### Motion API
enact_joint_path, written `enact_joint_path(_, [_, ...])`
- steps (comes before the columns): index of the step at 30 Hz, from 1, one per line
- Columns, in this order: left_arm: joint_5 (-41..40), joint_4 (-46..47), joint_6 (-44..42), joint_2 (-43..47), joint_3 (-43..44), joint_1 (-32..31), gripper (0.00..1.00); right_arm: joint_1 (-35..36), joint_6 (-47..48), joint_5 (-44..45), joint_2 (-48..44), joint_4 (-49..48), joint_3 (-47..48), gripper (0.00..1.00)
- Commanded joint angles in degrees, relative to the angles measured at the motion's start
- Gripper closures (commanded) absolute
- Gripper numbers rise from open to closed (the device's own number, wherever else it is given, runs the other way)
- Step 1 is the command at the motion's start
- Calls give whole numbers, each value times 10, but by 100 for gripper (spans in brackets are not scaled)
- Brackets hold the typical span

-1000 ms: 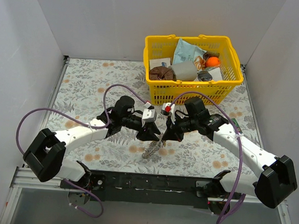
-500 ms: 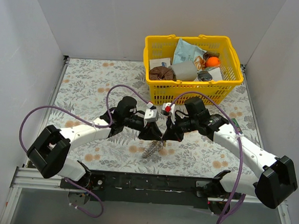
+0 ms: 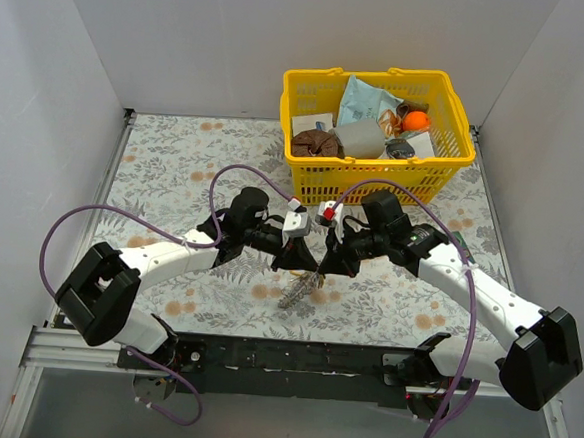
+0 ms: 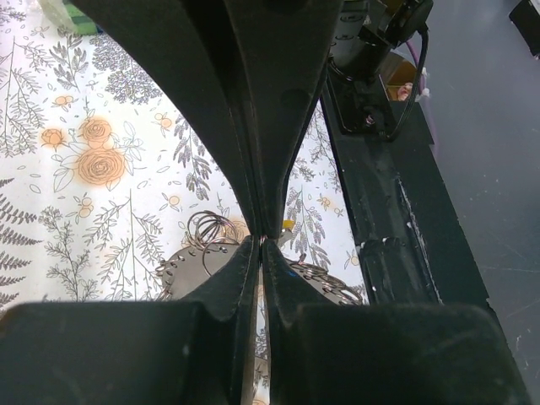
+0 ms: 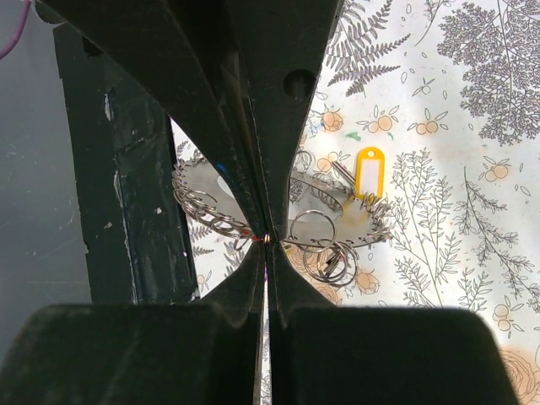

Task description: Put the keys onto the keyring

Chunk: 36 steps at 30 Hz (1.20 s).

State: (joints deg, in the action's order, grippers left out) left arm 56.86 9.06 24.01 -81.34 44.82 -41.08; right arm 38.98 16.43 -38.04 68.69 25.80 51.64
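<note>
The keyring point(image 3: 295, 291) is a wide silver disc with several small wire rings along its rim, seen edge-on below where the two grippers meet. In the right wrist view point(image 5: 337, 226) its rim runs right through my right gripper point(image 5: 266, 239), which is shut on that rim. A tiny gold and red bit shows at the tips. A yellow-tagged key point(image 5: 369, 171) lies at the keyring's far edge. My left gripper point(image 4: 260, 240) is shut, tip to tip with the right one; a thin bit of wire shows between its fingers. The keyring point(image 4: 196, 263) shows behind them. In the top view my left gripper point(image 3: 299, 263) touches my right gripper point(image 3: 321, 266).
A yellow plastic basket point(image 3: 361, 169) full of assorted items stands just behind the grippers. The black front rail point(image 3: 293, 354) runs close below the keyring. White walls close in the floral table on three sides.
My left gripper has moved a little right until its tips meet the right gripper's tips. The right gripper and the keyring have stayed where they were.
</note>
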Motion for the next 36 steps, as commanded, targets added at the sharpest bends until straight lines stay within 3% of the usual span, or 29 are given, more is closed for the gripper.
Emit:
enact_joint_path(1, [4,10,-4,8,11,-5,100,3,-9,-9,-23,-38,0,96])
enact_joint_path(2, [0,19,0,13,5,-5,100,3,-16,-6,-26,-50,-5,86])
enact_joint_path(8, [-40,142,55,47,-58,-5,100,1,-63,33,-73,-132,-48,45])
enact_joint_path(11, [-59,229,97,65,-99,-5,100,-7,-100,61,-96,-164,-67,36])
enact_joint_path(17, [-82,393,166,72,-172,-5,100,-40,-146,35,-121,-206,-99,35])
enact_joint_path(26, [-98,597,225,53,-246,-5,100,-61,-150,-98,-120,-251,-129,42])
enact_joint_path(36, [-88,637,235,47,-250,-5,100,-61,-142,-164,-104,-269,-126,46])
